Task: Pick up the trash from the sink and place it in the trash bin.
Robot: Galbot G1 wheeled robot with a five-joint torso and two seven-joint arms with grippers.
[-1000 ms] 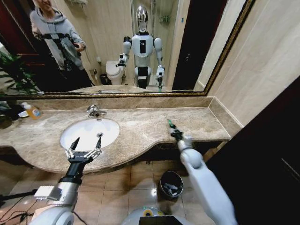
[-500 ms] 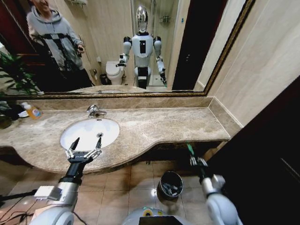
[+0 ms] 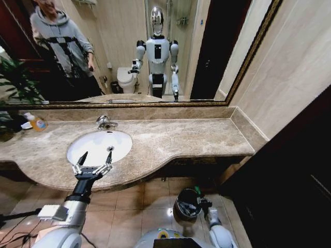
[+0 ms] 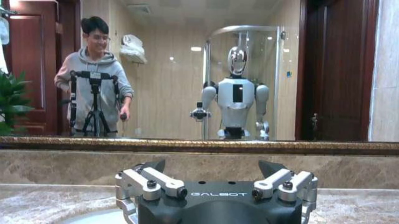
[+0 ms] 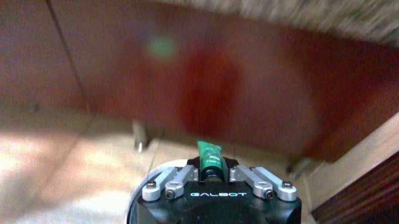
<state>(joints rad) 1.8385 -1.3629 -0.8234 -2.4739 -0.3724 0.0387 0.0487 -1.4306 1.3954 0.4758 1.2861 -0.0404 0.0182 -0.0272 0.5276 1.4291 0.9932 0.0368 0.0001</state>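
Down on the tiled floor, near the robot's base and right of centre, the right gripper point(image 3: 199, 200) hangs just beside the small round dark trash bin with a shiny metallic rim point(image 3: 187, 202), its fingers closed tight on a small green piece of trash point(image 5: 210, 158) that sticks out past the fingertips. Farther left, the left gripper point(image 3: 93, 166) hovers with fingers spread wide and empty over the near rim of the white oval sink point(image 3: 99, 146) in the beige marble countertop point(image 3: 176, 139).

Bathroom: sink point(image 3: 98, 146), mirror point(image 3: 134, 51), toilet point(image 3: 125, 78)
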